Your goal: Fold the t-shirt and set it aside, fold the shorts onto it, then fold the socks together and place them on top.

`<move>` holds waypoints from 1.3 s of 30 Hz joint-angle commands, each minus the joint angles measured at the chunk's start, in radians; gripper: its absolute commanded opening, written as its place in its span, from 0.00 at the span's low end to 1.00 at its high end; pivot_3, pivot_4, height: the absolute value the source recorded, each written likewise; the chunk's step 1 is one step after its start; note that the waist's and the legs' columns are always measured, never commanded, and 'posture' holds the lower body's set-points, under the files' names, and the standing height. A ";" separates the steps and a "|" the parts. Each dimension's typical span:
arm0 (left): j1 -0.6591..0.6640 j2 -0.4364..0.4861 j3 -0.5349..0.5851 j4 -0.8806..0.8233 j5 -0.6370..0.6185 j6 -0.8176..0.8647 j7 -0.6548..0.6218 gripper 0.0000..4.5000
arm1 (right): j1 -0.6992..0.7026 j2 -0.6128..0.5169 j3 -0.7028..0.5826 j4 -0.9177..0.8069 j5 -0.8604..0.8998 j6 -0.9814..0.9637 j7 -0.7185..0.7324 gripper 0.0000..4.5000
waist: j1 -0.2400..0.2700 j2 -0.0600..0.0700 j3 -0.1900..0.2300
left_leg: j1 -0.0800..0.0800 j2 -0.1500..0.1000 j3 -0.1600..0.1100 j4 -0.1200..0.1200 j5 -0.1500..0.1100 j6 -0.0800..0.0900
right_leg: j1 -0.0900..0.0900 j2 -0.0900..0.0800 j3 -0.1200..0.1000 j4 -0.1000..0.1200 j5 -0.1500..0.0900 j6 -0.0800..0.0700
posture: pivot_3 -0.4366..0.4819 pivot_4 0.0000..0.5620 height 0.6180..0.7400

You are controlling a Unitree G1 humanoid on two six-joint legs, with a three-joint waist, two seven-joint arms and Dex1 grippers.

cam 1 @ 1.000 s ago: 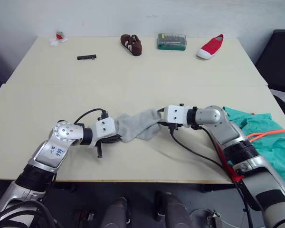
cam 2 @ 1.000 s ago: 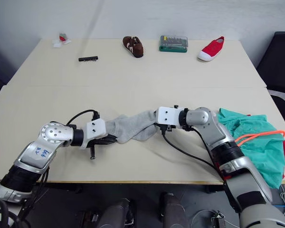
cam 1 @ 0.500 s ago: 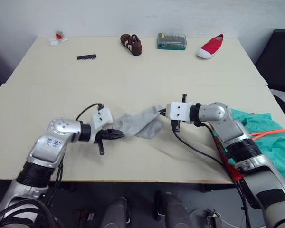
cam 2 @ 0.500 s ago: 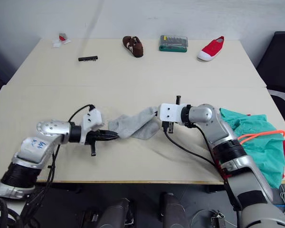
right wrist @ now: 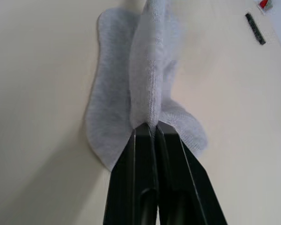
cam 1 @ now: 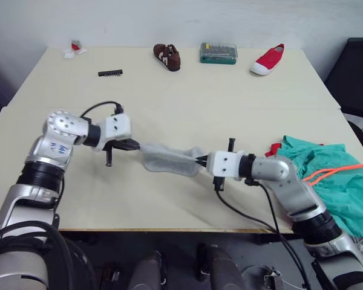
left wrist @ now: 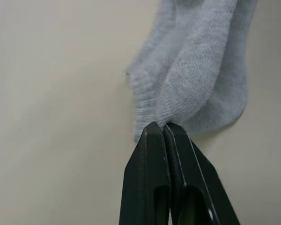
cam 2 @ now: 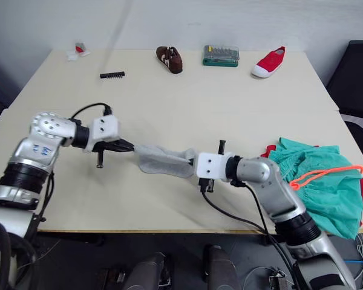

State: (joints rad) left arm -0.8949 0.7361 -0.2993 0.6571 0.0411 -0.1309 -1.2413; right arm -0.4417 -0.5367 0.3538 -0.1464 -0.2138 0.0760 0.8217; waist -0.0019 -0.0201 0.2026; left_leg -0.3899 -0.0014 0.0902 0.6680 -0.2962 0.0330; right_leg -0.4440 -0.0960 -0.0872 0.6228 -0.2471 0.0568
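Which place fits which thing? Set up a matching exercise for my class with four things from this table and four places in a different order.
Things:
1. socks
2. shorts
3. red shoe
4. brown shoe

Places:
A. far edge, right of the green case
B. stretched between both grippers
C. far edge, left of the green case
D. table's right edge

Pairs: 1-B, 2-D, 3-A, 4-C

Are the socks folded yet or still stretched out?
Stretched out. The socks run lengthwise between the left gripper and right gripper, each shut on one end, partly resting on the table.
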 commanded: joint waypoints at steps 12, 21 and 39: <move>-0.102 -0.043 0.069 0.077 -0.004 -0.022 -0.042 0.00 | -0.064 -0.044 -0.073 -0.004 0.003 -0.013 -0.012 0.01 | 0.001 -0.001 0.000 | -0.002 0.000 0.001 0.011 -0.005 0.006 | 0.000 -0.001 0.000 -0.001 0.001 0.003 | 0.48 0.27 1.00; 0.074 -0.034 0.092 -0.125 -0.038 0.104 -0.052 0.00 | -0.037 -0.051 -0.036 0.021 -0.023 -0.042 0.001 0.01 | -0.003 -0.001 0.000 | -0.003 0.001 0.002 0.012 -0.005 0.006 | 0.000 0.000 0.003 0.002 0.002 0.004 | 0.48 0.27 1.00; 0.097 -0.074 0.260 -0.474 -0.340 0.756 0.044 0.19 | -0.109 0.106 -0.261 -0.196 0.452 0.562 0.004 0.21 | 0.000 -0.001 0.000 | -0.002 0.001 0.001 0.014 -0.005 0.007 | 0.002 -0.001 0.010 0.002 0.003 0.006 | 0.48 0.27 1.00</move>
State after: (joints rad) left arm -0.7957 0.6763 -0.0255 0.1984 -0.3090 0.6280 -1.2501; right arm -0.5334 -0.4526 0.0835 -0.3355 0.2099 0.6089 0.8574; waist -0.0016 -0.0210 0.2029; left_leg -0.3918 -0.0005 0.0913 0.6820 -0.3016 0.0394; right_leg -0.4425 -0.0966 -0.0771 0.6250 -0.2441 0.0627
